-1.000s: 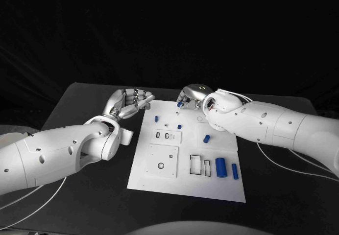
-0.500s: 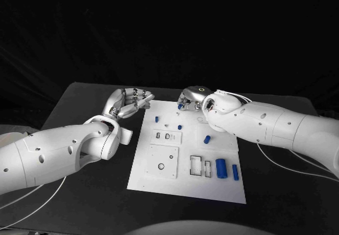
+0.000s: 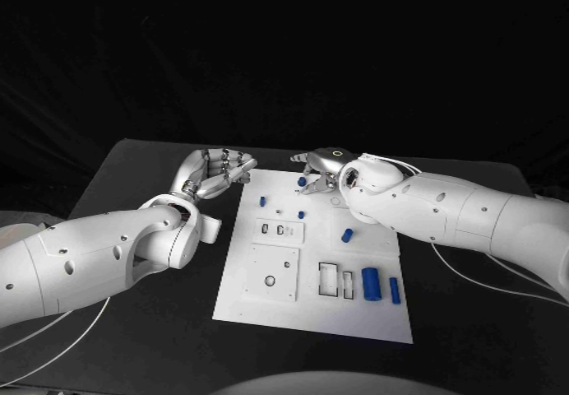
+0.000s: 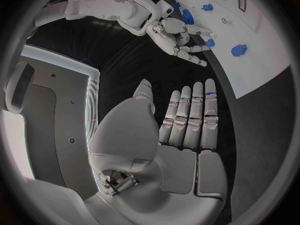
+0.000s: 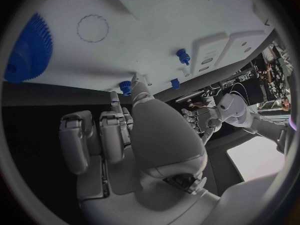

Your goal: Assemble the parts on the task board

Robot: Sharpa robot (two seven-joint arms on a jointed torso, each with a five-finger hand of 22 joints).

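Note:
The white task board [image 3: 311,313] lies mid-table. My right hand [image 3: 322,169] hangs over its far edge, thumb and fingers opening to release a small blue part [image 3: 303,180] on the plate. The right wrist view has that part [image 5: 125,86] at the thumb tip, at the board's edge. My left hand [image 3: 217,173] hovers off the board's far left corner, fingers side by side and gently curled, holding nothing; its flat palm [image 4: 181,130] faces the right hand [image 4: 175,32]. Loose blue parts lie on the board: a peg [image 3: 261,198], another [image 3: 301,213], a third [image 3: 348,234].
Two longer blue cylinders [image 3: 371,282] [image 3: 394,288] lie at the board's near right, next to rectangular slots [image 3: 327,278]. A large blue toothed part [image 5: 28,50] lies close to my right wrist. Black table [image 3: 131,173] surrounds the board.
My right hand has opened its fingers at the board's far edge, letting go of the small blue part. The left hand has stayed in place.

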